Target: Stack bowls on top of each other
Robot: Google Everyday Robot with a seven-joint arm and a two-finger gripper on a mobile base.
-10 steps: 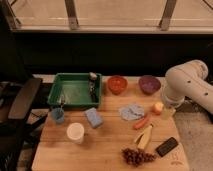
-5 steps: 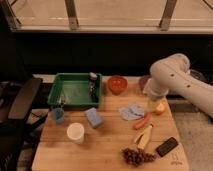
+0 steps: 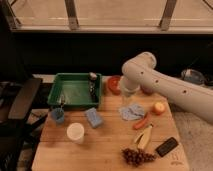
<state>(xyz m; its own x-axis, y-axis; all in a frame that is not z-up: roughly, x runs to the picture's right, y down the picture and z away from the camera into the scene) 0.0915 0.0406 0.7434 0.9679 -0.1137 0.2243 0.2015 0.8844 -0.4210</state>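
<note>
The red-orange bowl (image 3: 114,84) sits at the back of the wooden table (image 3: 105,150), just right of the green tray. The purple bowl (image 3: 148,91) is mostly hidden behind my white arm; only a dark sliver shows under it. My gripper (image 3: 126,98) hangs down from the arm's end between the two bowls, just right of the red-orange bowl and above a crumpled cloth. I see nothing held in it.
A green tray (image 3: 75,91) holds a small bottle (image 3: 92,82). In front lie a small blue cup (image 3: 57,116), white cup (image 3: 75,132), blue sponge (image 3: 93,117), cloth (image 3: 132,111), apple (image 3: 159,107), carrot (image 3: 141,122), banana (image 3: 144,137), grapes (image 3: 136,156) and a black object (image 3: 166,146). A chair (image 3: 20,100) stands at left.
My arm has swung left from the table's right side across the purple bowl, which it now covers. Its end is now close to the red-orange bowl.
</note>
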